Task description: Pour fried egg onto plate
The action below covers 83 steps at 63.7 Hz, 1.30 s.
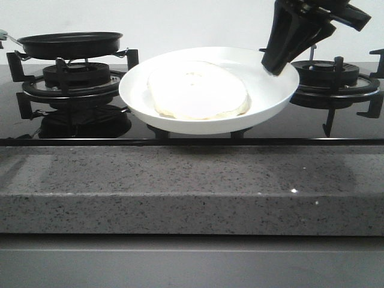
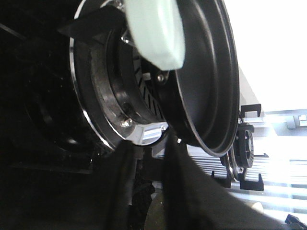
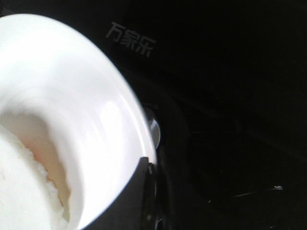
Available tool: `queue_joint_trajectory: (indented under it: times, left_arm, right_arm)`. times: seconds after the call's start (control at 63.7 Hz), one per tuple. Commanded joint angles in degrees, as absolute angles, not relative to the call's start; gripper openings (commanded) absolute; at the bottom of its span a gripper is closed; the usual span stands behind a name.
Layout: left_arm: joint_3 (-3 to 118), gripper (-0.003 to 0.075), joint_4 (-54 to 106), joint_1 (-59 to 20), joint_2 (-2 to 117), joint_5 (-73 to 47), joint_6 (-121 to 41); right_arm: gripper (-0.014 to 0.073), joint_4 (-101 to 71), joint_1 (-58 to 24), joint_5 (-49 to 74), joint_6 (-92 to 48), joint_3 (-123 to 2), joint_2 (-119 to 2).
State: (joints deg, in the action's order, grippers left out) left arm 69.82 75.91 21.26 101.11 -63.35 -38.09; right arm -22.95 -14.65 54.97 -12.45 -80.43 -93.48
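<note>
The white plate (image 1: 273,90) is over the middle of the black hob, and the cream-white fried egg (image 1: 198,90) lies flat near its middle. My right gripper (image 1: 274,65) is shut on the plate's right rim. In the right wrist view one dark finger (image 3: 127,201) lies over the plate's (image 3: 72,91) inner rim, with the egg (image 3: 19,187) beside it. The black frying pan (image 1: 71,43) sits empty on the left burner. In the left wrist view the pan (image 2: 206,81) and its mint-green handle (image 2: 153,33) are close. My left gripper (image 2: 153,191) is open, with the handle outside its fingers.
A left burner grate (image 1: 75,81) carries the pan. A right burner grate (image 1: 336,78) stands just behind the plate's right rim. A grey speckled stone counter edge (image 1: 192,192) runs along the front of the hob.
</note>
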Motion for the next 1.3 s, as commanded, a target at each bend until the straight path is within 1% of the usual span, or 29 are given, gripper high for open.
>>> queue_joint_trajectory:
  times: [0.0,0.141,0.282,0.424,0.549,0.706,0.957,1.051,1.161,1.286]
  left_arm:
    - [71.5,-0.0018,79.2,21.5,98.2,-66.7,-38.4]
    - [71.5,-0.0019,79.2,21.3,97.8,-69.4,-39.5]
    - [71.4,-0.0019,78.0,20.4,95.6,-69.3,-39.9]
    - [71.4,-0.0020,71.0,18.4,91.0,-66.2,-39.9]
    - [71.4,-0.0020,59.9,15.4,85.3,-60.7,-36.4]
    - [71.4,-0.0020,36.5,7.9,76.8,-51.0,-24.0]
    - [71.2,-0.0020,8.5,-5.2,68.2,-49.1,-5.1]
    - [69.8,-0.0020,-1.3,-10.2,64.4,-46.6,1.4]
    - [66.5,-0.0020,-7.7,-15.0,60.1,-43.6,6.7]
    - [61.8,-0.0019,-8.2,-18.6,55.8,-39.2,7.1]
  right_arm:
    - [-0.0057,-24.8,-14.7,53.0,-12.7,-82.0,-90.6]
    - [-0.0057,-24.8,-14.7,53.0,-12.7,-82.0,-90.6]
    - [-0.0057,-24.8,-14.7,53.0,-12.7,-82.0,-90.6]
    - [-0.0057,-24.8,-14.7,53.0,-12.7,-82.0,-90.6]
    - [-0.0057,-24.8,-14.7,53.0,-12.7,-82.0,-90.6]
    - [-0.0057,-24.8,-14.7,53.0,-12.7,-82.0,-90.6]
    - [-0.0057,-24.8,-14.7,53.0,-12.7,-82.0,-90.6]
    - [-0.0057,-24.8,-14.7,53.0,-12.7,-82.0,-90.6]
    - [-0.0057,-24.8,-14.7,53.0,-12.7,-82.0,-90.6]
    - [-0.0057,-24.8,-14.7,53.0,-12.7,-82.0,-90.6]
